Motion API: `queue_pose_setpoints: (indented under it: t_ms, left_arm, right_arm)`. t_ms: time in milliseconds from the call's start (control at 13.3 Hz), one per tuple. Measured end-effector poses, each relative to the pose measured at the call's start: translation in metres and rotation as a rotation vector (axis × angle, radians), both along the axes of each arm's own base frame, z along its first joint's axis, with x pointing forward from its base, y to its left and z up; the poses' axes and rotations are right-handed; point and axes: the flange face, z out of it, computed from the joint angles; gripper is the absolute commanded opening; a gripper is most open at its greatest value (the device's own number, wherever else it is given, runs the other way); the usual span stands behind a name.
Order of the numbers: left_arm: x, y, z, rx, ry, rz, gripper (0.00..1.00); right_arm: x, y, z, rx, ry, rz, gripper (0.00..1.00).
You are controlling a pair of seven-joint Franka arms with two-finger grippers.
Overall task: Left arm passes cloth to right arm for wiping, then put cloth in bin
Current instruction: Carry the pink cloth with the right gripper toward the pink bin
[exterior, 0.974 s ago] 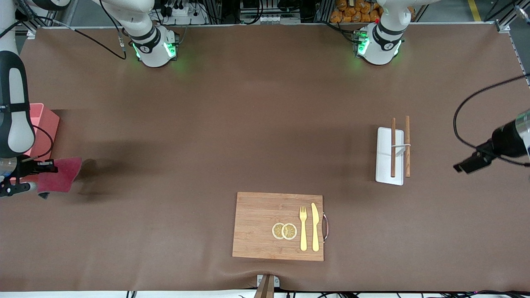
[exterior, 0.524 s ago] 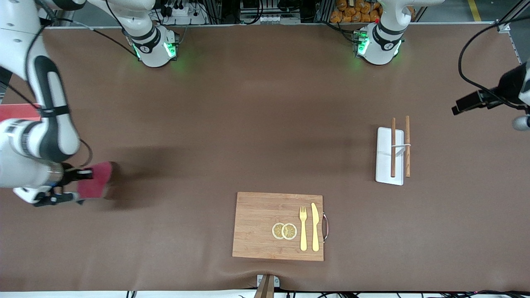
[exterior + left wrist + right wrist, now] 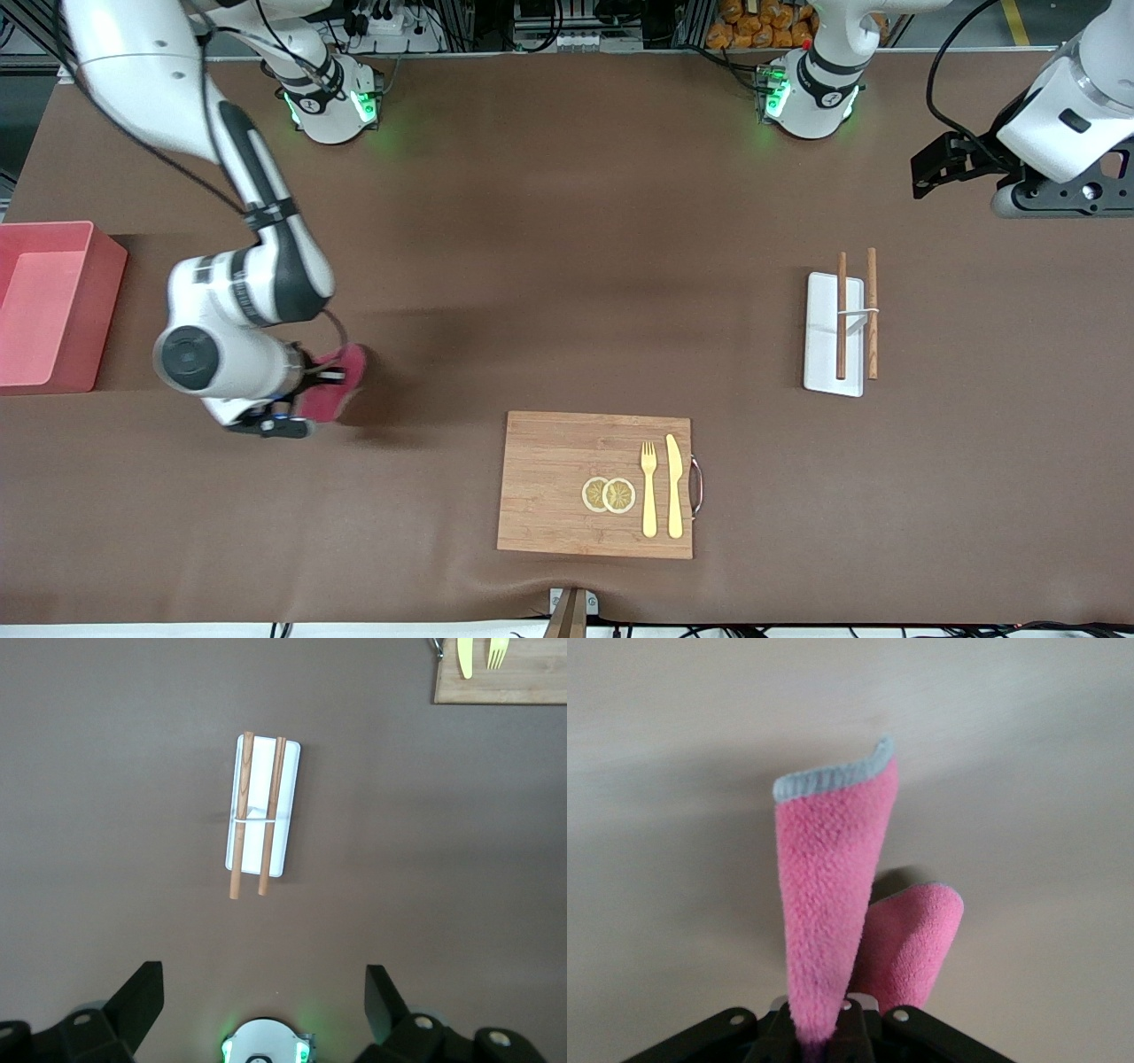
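Note:
My right gripper is shut on the crimson cloth and holds it low over the brown table, between the pink bin and the wooden cutting board. In the right wrist view the cloth hangs folded from the shut fingers of the right gripper, with one flap raised and one rolled beside it. My left gripper is open and empty, up over the table at the left arm's end. In the left wrist view the left gripper has its black fingers wide apart with nothing between them.
A yellow fork, a knife and two lemon slices lie on the cutting board. A white rack with two brown sticks lies toward the left arm's end; it also shows in the left wrist view.
My right arm has swung away from the bin toward the cutting board, carrying the cloth, and the bin now shows in full. My left arm has drawn back toward its base.

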Motion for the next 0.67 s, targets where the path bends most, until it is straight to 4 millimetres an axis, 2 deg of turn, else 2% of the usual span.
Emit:
queue_pose_setpoints:
  t_ms: [75,225,300,375,524,674]
  left_arm:
    - [0.001,0.004,0.0,-0.002,-0.001,-0.005,1.0]
    - [0.002,0.006,0.0,-0.003,-0.006,-0.008,1.0]
    - [0.002,0.005,0.0,-0.007,-0.008,-0.009,1.0]
    - [0.002,0.005,0.0,-0.013,-0.009,-0.009,1.0]
    - [0.003,0.007,0.0,-0.014,-0.013,-0.004,1.0]
    - [0.01,0.011,0.004,-0.02,-0.062,0.004,1.0]
  right_arm:
    - [-0.006,0.03,0.002,0.013,-0.004,-0.033,0.0]
    - [-0.015,0.075,0.01,0.009,-0.019,-0.09,0.0]
    - [-0.017,0.088,0.014,0.008,-0.027,-0.1,0.0]
    - [-0.016,0.091,0.018,0.01,-0.035,-0.104,0.0]
    - [-0.006,0.072,0.026,0.012,-0.055,-0.1,0.0]
    - [0.011,0.023,0.037,0.026,-0.068,-0.045,0.0]
